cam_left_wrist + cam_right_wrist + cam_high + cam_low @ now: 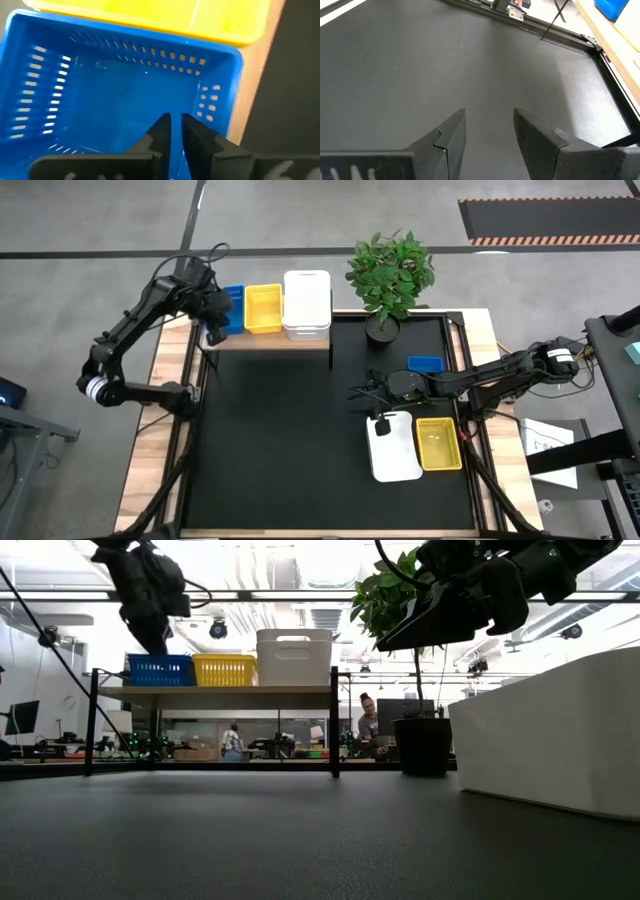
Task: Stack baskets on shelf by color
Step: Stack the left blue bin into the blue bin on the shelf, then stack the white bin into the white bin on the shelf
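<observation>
Left gripper (172,131) hangs nearly shut over the blue basket's (231,309) inside at the shelf's (270,340) 9 o'clock end. Right gripper (490,131) hangs released over the table, near the white basket (394,446) at 4 o'clock.

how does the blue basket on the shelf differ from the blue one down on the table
The blue basket on the shelf sits at the left end of the shelf, against a yellow basket; the blue basket on the table lies alone near the plant. The left gripper hangs nearly shut inside the shelf one; no gripper is at the table one. Both are blue, rectangular and open side up.
</observation>
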